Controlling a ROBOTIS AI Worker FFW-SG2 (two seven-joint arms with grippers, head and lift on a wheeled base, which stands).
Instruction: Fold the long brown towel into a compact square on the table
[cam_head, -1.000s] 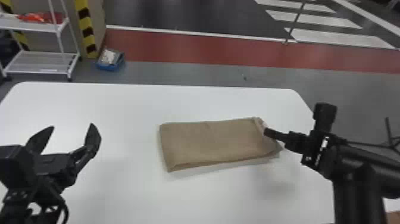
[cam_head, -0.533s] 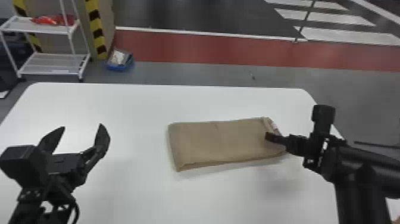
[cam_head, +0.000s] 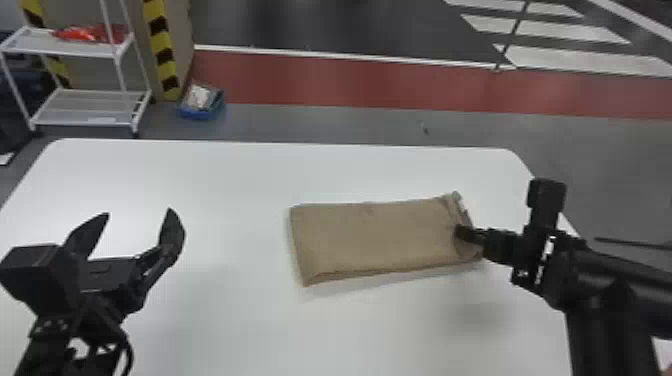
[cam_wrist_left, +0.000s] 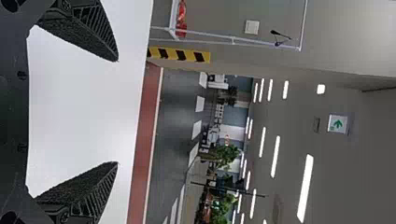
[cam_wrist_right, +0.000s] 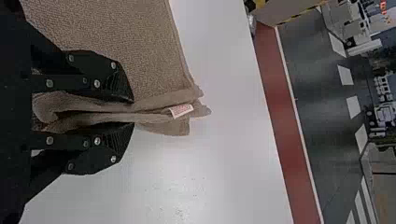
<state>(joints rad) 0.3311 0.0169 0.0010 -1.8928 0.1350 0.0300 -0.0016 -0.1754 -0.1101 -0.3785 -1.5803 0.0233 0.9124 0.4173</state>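
Note:
In the head view the brown towel (cam_head: 375, 237) lies folded as a flat rectangle on the white table (cam_head: 240, 170), right of centre. My right gripper (cam_head: 462, 234) is at its right end. The right wrist view has the right gripper (cam_wrist_right: 133, 112) shut on bunched layers of the towel (cam_wrist_right: 116, 37), a small white label sticking out beyond the fingertips. My left gripper (cam_head: 140, 220) stands open over the table's left part, away from the towel. Seen in the left wrist view, the left gripper (cam_wrist_left: 117, 112) has its two fingers wide apart with nothing between them.
Behind the table at the left are a white wire shelf (cam_head: 75, 47) with red items and a blue bin (cam_head: 201, 102) on the floor. The table's far edge runs behind the towel.
The whole head view has shifted slightly, moving table, towel and left gripper rightward in it. The towel's right end is gathered a little more at my right gripper. The left gripper stays open.

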